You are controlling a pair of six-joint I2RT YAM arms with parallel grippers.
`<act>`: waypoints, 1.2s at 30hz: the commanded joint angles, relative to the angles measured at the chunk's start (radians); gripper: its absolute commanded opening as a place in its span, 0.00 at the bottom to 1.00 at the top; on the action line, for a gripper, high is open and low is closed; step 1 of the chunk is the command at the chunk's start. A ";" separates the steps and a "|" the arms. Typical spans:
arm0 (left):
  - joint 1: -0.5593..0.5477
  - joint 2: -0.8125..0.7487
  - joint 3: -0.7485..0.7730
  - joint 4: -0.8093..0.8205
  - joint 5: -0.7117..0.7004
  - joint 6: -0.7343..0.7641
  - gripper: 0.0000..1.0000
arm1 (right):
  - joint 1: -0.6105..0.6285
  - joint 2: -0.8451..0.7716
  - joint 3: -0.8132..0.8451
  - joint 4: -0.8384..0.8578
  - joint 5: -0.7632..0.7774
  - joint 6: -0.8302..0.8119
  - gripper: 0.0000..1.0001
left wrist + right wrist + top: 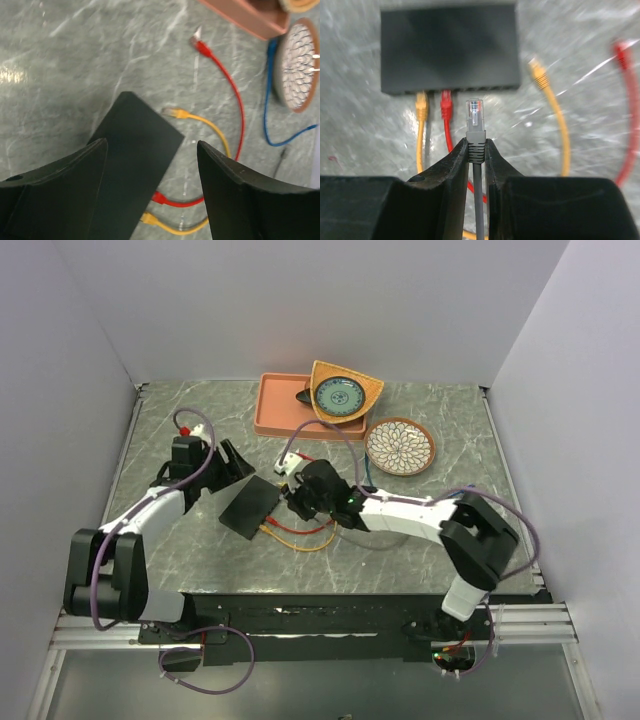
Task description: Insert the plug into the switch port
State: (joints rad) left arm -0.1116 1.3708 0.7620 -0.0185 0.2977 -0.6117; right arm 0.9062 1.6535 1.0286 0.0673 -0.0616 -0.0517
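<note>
You had the right pincer (476, 145) clamped on the plug (475, 112), switch (450, 47) just ahead, left pincer (151, 145) spread wide above it, so you wanted a straight, level push beside the red cable (445, 107).

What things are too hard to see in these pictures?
- Right wrist view: the switch has a dark, blurred socket edge, so empty sockets cannot be counted.
- Top view: the grey plug is hidden under the right gripper.
- Left wrist view: the left gripper covers the switch's near end, and the blue cable runs off the right edge.
</note>
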 commanded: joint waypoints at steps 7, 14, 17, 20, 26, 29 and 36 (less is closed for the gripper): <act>0.015 0.099 -0.079 0.264 0.017 0.046 0.74 | -0.024 0.187 0.088 0.083 -0.103 0.049 0.00; 0.016 0.166 -0.121 0.364 0.089 0.029 0.70 | -0.029 0.261 0.136 0.052 -0.107 0.049 0.00; 0.020 0.185 -0.119 0.365 0.099 0.030 0.70 | -0.029 0.276 0.142 0.046 -0.099 0.050 0.00; 0.023 0.188 -0.128 0.380 0.104 0.026 0.69 | -0.029 0.292 0.143 0.052 -0.110 0.049 0.00; 0.029 0.189 -0.142 0.399 0.115 0.023 0.67 | -0.030 0.322 0.163 0.043 -0.118 0.050 0.00; 0.032 0.200 -0.139 0.394 0.124 0.023 0.65 | -0.027 0.331 0.176 0.028 -0.112 0.050 0.00; 0.033 0.206 -0.136 0.397 0.146 0.020 0.62 | -0.027 0.354 0.214 -0.024 -0.080 0.050 0.00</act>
State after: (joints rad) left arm -0.0792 1.5692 0.6216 0.3336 0.4030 -0.5911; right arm 0.8845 1.9823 1.1931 0.0544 -0.1738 -0.0109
